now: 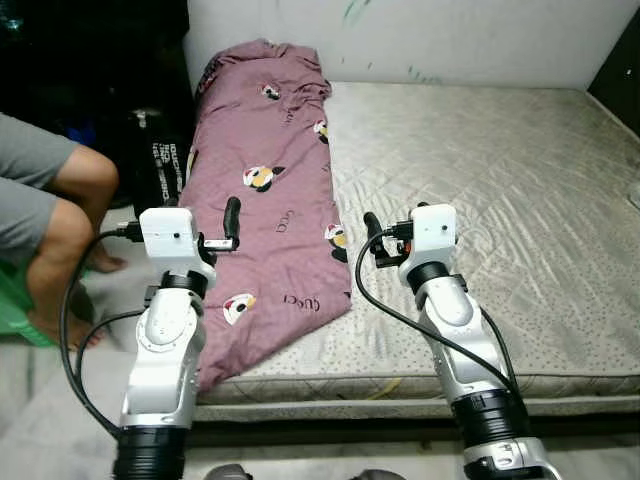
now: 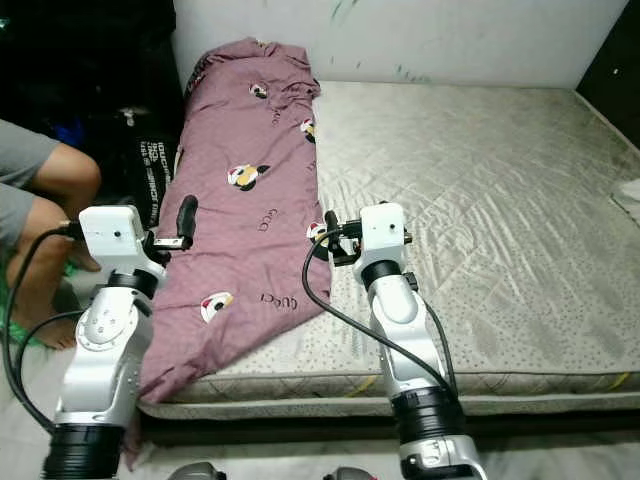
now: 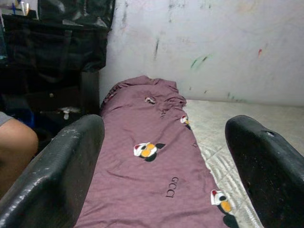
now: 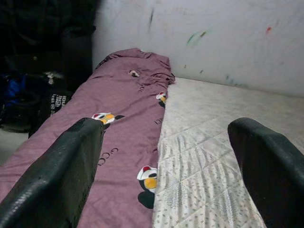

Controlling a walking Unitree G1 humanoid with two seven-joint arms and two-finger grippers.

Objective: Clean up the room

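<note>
A mauve blanket (image 1: 265, 190) printed with small cartoon figures lies lengthwise along the left side of a bare grey quilted mattress (image 1: 480, 190). Its near end hangs over the mattress's front left corner. My left gripper (image 1: 230, 228) is raised over the blanket's left edge, open with nothing between its fingers (image 3: 61, 161). My right gripper (image 1: 376, 243) hovers just right of the blanket's right edge, over the mattress, also open and empty. In both wrist views the blanket (image 4: 118, 123) stretches away toward the wall.
A person sits at the left beside the bed, bare knees (image 1: 70, 200) and feet near my left arm. A black bag (image 1: 160, 155) stands between the person and the bed. A stained white wall (image 1: 420, 40) backs the bed, with dark furniture (image 1: 620, 60) at the far right.
</note>
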